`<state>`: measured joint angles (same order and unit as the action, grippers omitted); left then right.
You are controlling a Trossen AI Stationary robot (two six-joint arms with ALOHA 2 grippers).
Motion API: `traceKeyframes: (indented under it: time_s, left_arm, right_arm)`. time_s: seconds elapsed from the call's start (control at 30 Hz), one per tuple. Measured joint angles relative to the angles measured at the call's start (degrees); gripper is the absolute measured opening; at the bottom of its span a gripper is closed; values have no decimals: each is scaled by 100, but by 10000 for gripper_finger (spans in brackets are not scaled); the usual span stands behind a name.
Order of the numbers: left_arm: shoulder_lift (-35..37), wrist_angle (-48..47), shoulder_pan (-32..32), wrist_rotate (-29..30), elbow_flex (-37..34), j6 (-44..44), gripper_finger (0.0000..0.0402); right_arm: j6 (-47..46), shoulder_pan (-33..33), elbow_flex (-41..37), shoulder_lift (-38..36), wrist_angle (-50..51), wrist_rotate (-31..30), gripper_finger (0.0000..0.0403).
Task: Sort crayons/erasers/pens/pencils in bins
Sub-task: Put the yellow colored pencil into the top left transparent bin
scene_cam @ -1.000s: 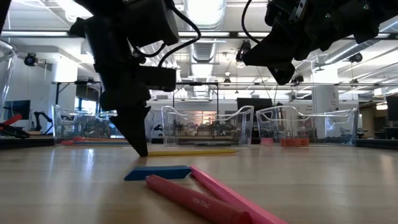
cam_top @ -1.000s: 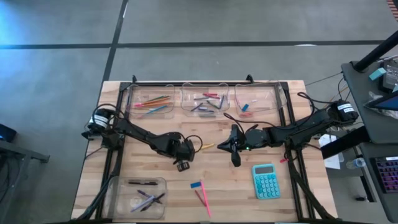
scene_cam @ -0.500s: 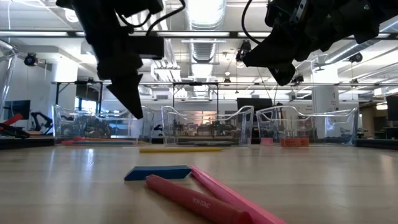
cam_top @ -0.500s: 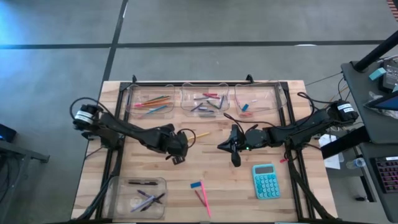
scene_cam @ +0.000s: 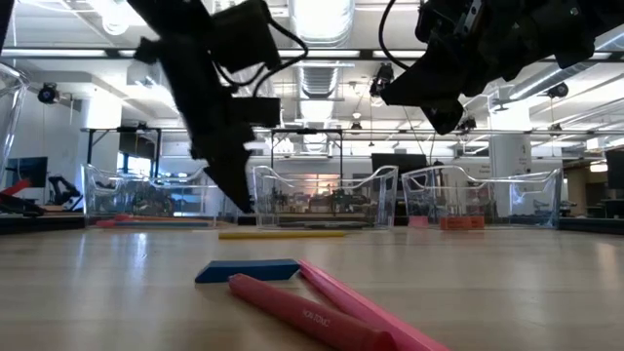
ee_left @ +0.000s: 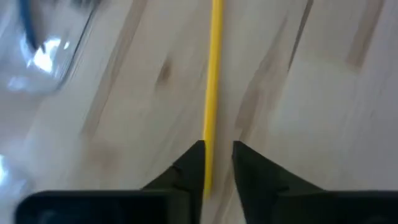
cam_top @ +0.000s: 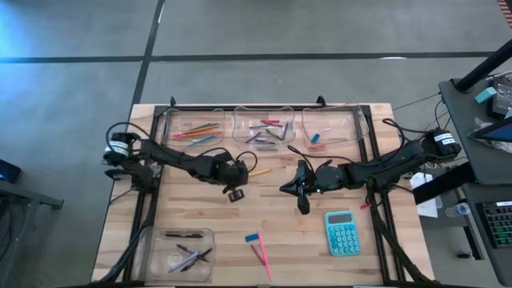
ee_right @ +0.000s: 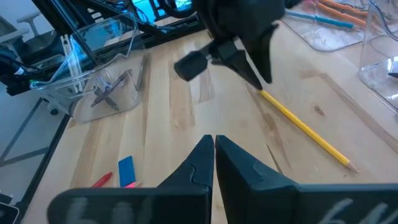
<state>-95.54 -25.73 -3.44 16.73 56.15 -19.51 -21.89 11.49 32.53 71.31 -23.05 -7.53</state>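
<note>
A yellow pencil (cam_top: pixel 258 171) lies flat on the wooden table (cam_top: pixel 200 212), in front of the far row of bins. My left gripper (cam_top: pixel 242 174) hangs just above the pencil's left end. In the left wrist view its fingers stand slightly open (ee_left: pixel 219 152), and the pencil (ee_left: pixel 213 74) runs away from the gap between them. In the low view the fingertips (scene_cam: pixel 244 203) are clear of the tabletop. My right gripper (cam_top: pixel 282 190) waits shut at mid-table, raised and holding nothing.
Three clear bins stand along the far edge, holding pencils (cam_top: pixel 196 130), crayons (cam_top: pixel 264 132) and erasers (cam_top: pixel 318 138). A fourth bin (cam_top: pixel 178 252) with pens sits near left. A blue eraser (cam_top: pixel 252 238), pink sticks (cam_top: pixel 261 256) and a teal calculator (cam_top: pixel 342 232) lie toward the near edge.
My left gripper has lifted its tips off the table and gone toward the far edge, then right, ending over the yellow pencil's left end. The pencil has slid a little toward the far edge and now lies still.
</note>
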Motion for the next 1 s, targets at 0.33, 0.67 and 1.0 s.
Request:
traceKeyframes:
  time_s: [0.33,0.67,1.0]
  left_arm:
    - [-523,1905,180,-195,-142,453,173]
    - [-1245,2493,544,-258,-8,353,180]
    - [-1384,2314,596,-764,-218,192,110]
  right_arm:
    - [-2,1,0,0,7,0,9]
    - [-4,0,0,0,28,-2,9]
    - [-4,0,0,0,36,-2,9]
